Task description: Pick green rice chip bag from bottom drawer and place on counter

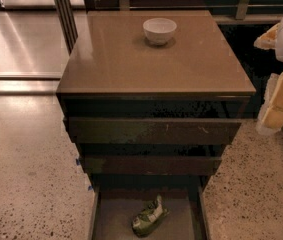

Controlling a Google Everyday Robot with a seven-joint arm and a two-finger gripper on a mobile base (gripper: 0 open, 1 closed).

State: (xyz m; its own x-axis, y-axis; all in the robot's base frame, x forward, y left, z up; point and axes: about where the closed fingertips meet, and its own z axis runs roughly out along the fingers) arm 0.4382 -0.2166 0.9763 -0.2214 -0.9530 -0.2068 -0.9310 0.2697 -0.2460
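Observation:
The green rice chip bag (150, 217) lies crumpled on the grey-brown floor of the open bottom drawer (112, 223), near the middle and close to the lower edge of the view. The drawer is pulled out below two dark-fronted drawers. The counter (131, 59) is the glossy tan-brown top of the cabinet. My gripper (279, 101) hangs at the right edge of the view, beside the cabinet's right side well above counter height. It is well above and to the right of the bag and apart from it.
A white bowl (159, 30) stands on the counter near its far edge. The two upper drawers (153, 131) jut out slightly in steps. Speckled terrazzo floor (26, 174) lies left and right of the cabinet. A metal post (63, 14) stands behind its left corner.

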